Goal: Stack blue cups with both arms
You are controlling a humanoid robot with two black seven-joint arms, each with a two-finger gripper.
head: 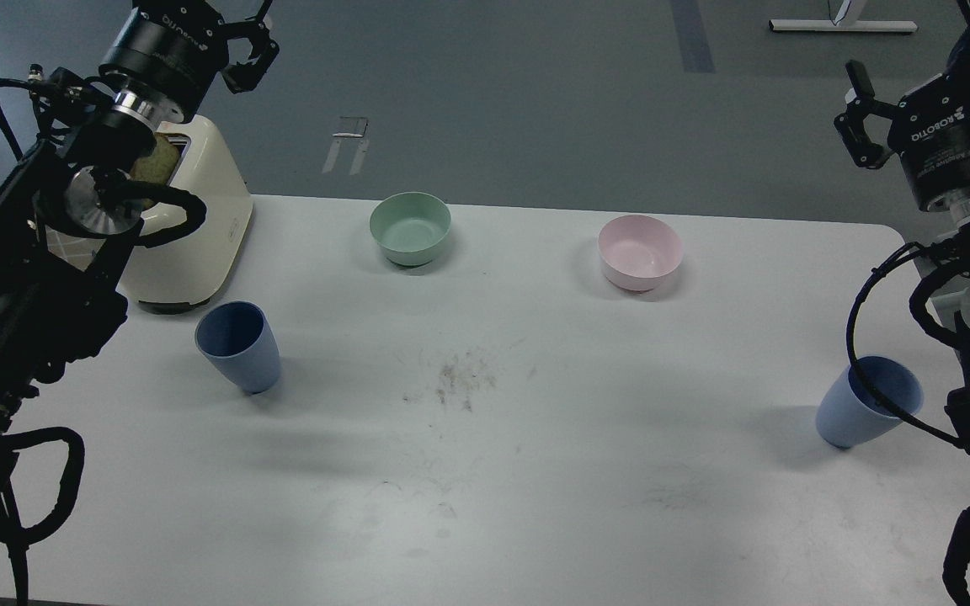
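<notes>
nothing stacked yet: left cup (237, 345) and right cup (868, 412) stand far apart, untouched, left gripper (247, 52) and right gripper (857, 118) raised, empty, fingers spread.

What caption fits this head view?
Two blue cups stand apart on a white table, both arms raised.
</notes>
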